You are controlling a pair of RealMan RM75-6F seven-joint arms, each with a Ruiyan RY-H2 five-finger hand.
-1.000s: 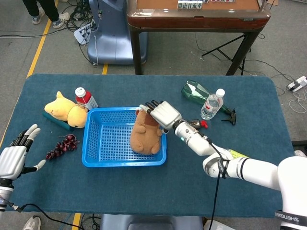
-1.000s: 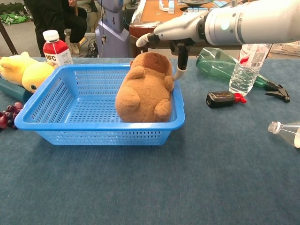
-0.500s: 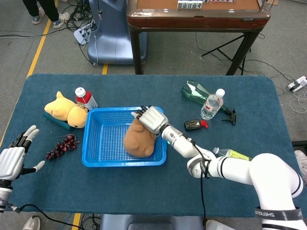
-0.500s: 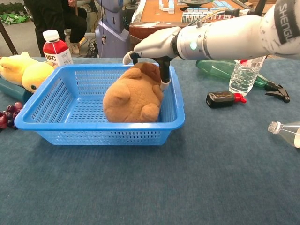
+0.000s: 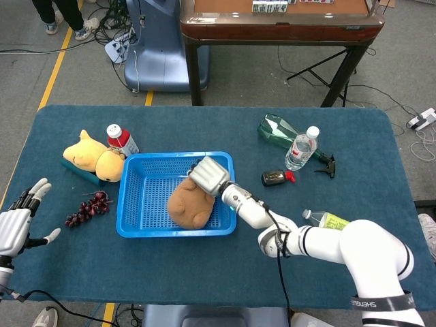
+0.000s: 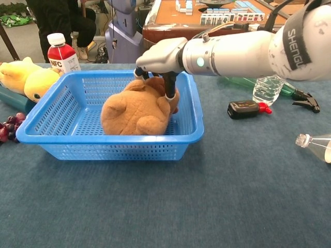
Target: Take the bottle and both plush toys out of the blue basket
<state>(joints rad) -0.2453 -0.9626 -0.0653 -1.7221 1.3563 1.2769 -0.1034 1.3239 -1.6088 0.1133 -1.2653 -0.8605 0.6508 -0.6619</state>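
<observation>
Fingers apart and holding nothing, our left hand waits at the near left edge of the table, well clear of the work. Just right of it lie grapes, and farther back a yellow toy on a teal block, with the red bottle standing beside it; both are already outside the basket, so we judge those two parts done. Inside the basket, toward its right half, the brown toy lies on the mesh floor. Our right hand comes over the right wall and sits on top of it, fingertips pressed down into the plush. We read this as a grasp from above so the toy can lift past the rim, though we cannot tell if the grip is firm. Right of the basket, on the cloth, are a black device, a green bottle, a clear bottle and another lying near our right arm.
</observation>
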